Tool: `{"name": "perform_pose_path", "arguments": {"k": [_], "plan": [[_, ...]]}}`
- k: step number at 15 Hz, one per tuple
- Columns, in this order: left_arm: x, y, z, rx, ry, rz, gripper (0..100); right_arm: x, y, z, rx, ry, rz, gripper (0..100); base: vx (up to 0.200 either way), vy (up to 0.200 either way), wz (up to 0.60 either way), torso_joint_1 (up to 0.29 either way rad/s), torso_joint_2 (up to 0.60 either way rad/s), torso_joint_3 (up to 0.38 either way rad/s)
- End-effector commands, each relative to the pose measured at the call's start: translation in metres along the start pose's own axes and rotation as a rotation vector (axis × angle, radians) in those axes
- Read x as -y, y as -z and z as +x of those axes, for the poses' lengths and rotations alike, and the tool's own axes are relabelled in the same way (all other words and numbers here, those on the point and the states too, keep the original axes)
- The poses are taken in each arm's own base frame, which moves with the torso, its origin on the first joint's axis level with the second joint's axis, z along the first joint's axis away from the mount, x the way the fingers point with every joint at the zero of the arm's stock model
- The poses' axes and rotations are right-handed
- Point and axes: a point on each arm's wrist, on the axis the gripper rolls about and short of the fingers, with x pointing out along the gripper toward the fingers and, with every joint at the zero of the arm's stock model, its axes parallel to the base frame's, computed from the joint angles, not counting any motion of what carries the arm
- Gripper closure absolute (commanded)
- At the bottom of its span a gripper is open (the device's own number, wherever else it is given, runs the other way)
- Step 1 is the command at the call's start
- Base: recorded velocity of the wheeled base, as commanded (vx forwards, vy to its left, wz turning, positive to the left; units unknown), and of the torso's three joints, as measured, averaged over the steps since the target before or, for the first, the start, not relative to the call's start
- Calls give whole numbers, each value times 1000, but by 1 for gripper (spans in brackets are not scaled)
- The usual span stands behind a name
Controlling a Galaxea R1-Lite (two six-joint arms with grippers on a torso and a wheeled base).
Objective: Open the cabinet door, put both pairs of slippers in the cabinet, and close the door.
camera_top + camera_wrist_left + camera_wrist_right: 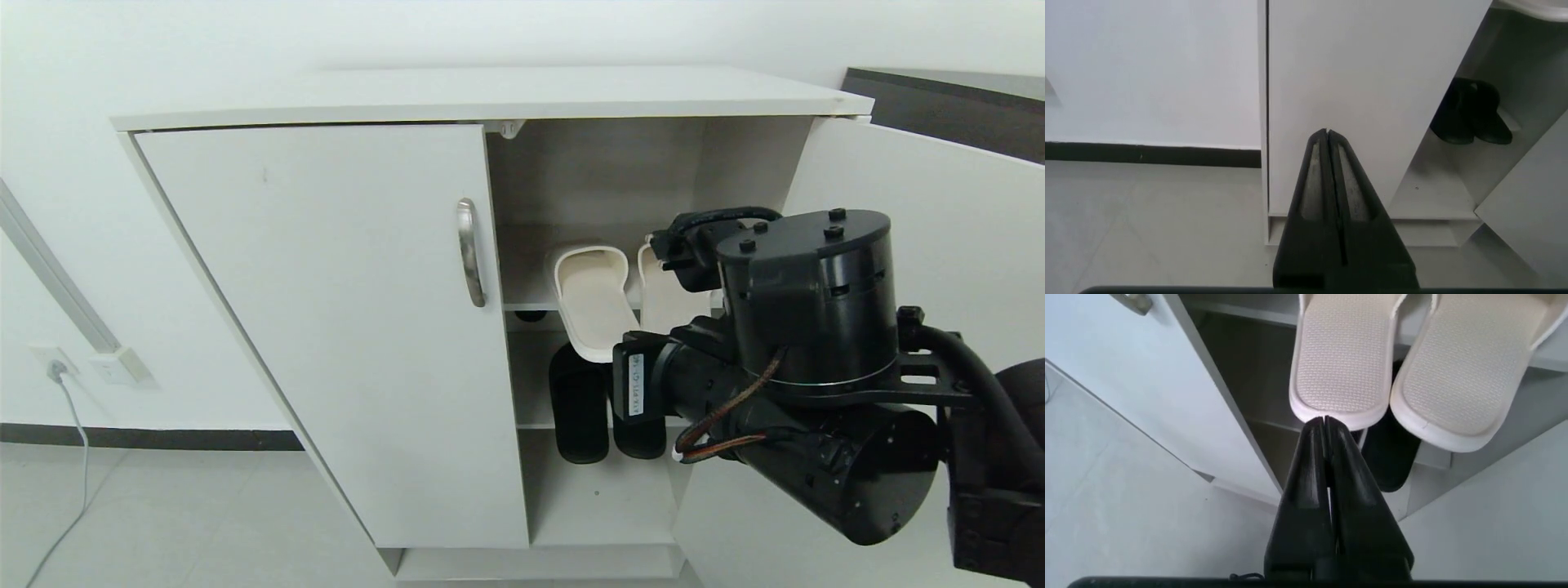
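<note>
The white cabinet [490, 98] has its right door [914, 245] swung open and its left door [343, 327] closed. A white pair of slippers [592, 302] lies on the upper shelf, heels sticking out over the edge. A black pair [580, 404] sits on the shelf below. My right gripper [1327, 420] is shut, its tips right at the heel of one white slipper [1343, 351], beside the other white slipper [1470, 371]. My left gripper [1328, 135] is shut with nothing in it, low in front of the closed left door [1372, 82], with the black slippers [1474, 114] off to one side.
The closed door carries a metal handle [469, 253]. My right arm's bulk [808, 367] fills the space before the open compartment. A wall socket and cable [57, 371] are at the left. Bare grey floor [163, 514] lies in front of the cabinet.
</note>
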Motion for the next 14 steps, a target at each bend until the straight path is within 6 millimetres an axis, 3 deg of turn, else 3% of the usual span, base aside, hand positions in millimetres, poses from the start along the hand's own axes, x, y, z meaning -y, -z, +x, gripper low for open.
{"name": "perform_pose_path", "arguments": {"k": [1, 10, 14], "plan": [[0, 0, 0, -1, -1, -1, 100, -1, 2, 2, -6, 2, -5, 100, -200, 0, 0, 2, -2, 2], [0, 0, 0, -1, 1, -1, 100, -1, 9, 2, -11, -1, -13, 100, -200, 0, 0, 1, 3, 3], [0, 0, 0, -1, 1, 0, 100, 6, 25, 5, -40, -11, -85, 100, -200, 0, 0, 2, 5, 8]]}}
